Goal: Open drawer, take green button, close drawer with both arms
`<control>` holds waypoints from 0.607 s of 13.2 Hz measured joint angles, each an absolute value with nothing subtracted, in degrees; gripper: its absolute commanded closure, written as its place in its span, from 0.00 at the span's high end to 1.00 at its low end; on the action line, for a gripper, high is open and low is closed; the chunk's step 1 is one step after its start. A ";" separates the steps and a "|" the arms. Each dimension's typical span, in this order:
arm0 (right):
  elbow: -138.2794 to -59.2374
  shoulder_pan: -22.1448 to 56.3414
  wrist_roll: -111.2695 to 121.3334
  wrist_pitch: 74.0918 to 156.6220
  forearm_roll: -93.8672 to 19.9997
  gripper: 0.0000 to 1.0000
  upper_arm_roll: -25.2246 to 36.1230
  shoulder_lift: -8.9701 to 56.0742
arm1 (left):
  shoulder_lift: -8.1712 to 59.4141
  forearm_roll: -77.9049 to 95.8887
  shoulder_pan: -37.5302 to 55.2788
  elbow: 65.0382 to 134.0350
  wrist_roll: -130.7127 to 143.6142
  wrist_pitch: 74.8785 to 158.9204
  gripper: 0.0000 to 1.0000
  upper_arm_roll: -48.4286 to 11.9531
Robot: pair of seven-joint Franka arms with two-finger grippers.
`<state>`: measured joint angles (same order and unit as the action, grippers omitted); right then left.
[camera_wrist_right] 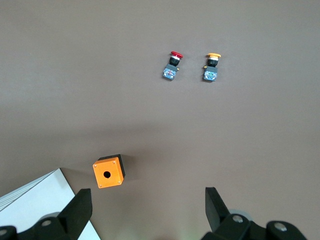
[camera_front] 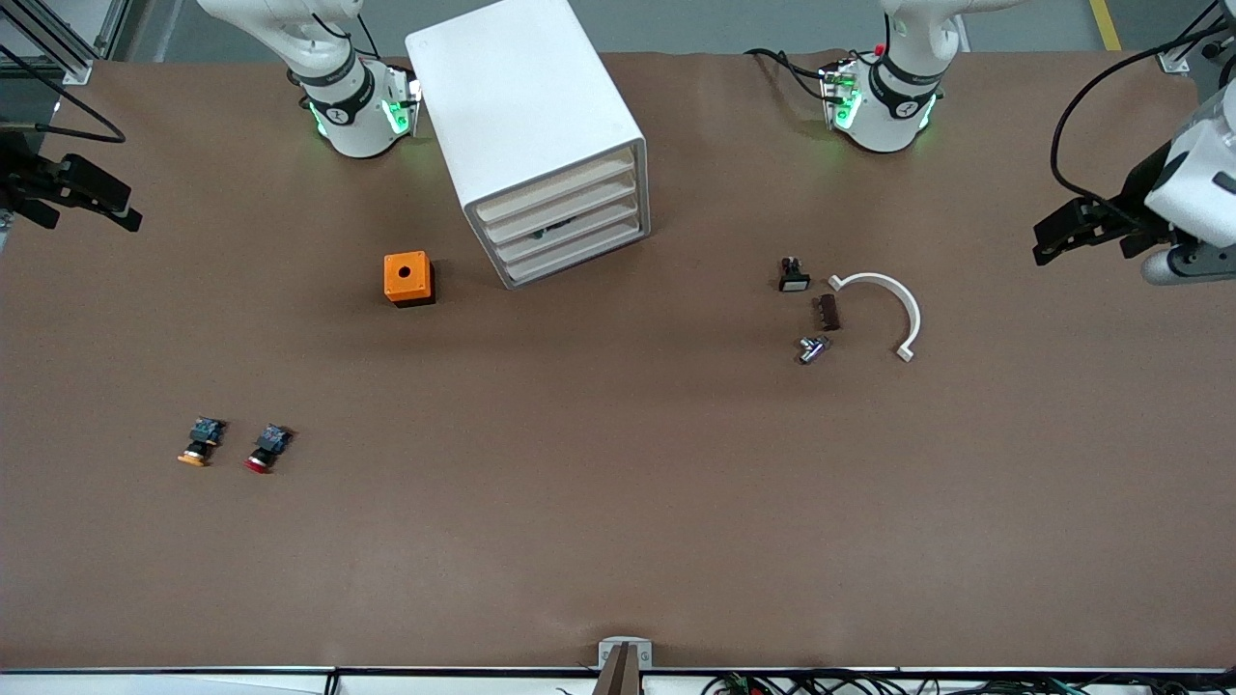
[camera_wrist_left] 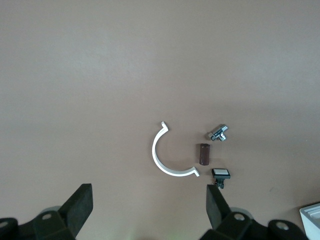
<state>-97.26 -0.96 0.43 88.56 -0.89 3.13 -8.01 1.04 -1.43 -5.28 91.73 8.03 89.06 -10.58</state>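
Matte brown table [camera_front: 618, 541]; boxy white cabinet [camera_front: 521, 106]; both pincers [camera_wrist_left: 150, 207] [camera_wrist_right: 147, 210] spread, empty.

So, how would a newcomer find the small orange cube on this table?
Start at the big white cabinet with four drawers. The orange cube stands on the table beside it, toward the right arm's end. Unlike the two small buttons nearer the camera, it is boxy, with one round hole on top.

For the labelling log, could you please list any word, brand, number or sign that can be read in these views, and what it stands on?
No text can be read in any view.
Black joint bands at the white arm bases: small white marks, too small to read.
White boxy cabinet, orange cube with a hole, orange-capped button and red-capped button: no lettering visible.
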 measured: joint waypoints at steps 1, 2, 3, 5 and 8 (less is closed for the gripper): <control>-97.25 -0.96 0.44 88.56 -0.89 1.00 3.13 -8.00 | 2.79 -1.42 -5.09 91.70 8.03 89.09 1.00 -10.87; -97.23 -0.96 0.45 88.56 -0.89 1.00 3.12 -8.00 | 4.98 -1.40 -4.75 91.71 8.03 89.46 1.00 -11.19; -97.21 -0.96 0.46 88.54 -0.89 1.00 3.12 -8.00 | 7.45 -1.34 -4.16 91.73 8.03 90.75 1.00 -11.45; -97.18 -0.96 0.47 88.51 -0.89 1.00 3.11 -8.00 | 12.77 -1.14 -2.47 91.71 9.43 94.95 1.00 -11.90; -97.15 -0.96 0.48 88.48 -0.89 1.00 3.11 -8.01 | 19.70 -0.99 1.36 91.59 16.76 100.39 1.00 -12.24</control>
<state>-97.15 -0.96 0.48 88.48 -0.89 3.11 -8.01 19.70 -0.99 1.36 91.59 16.76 100.39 -12.24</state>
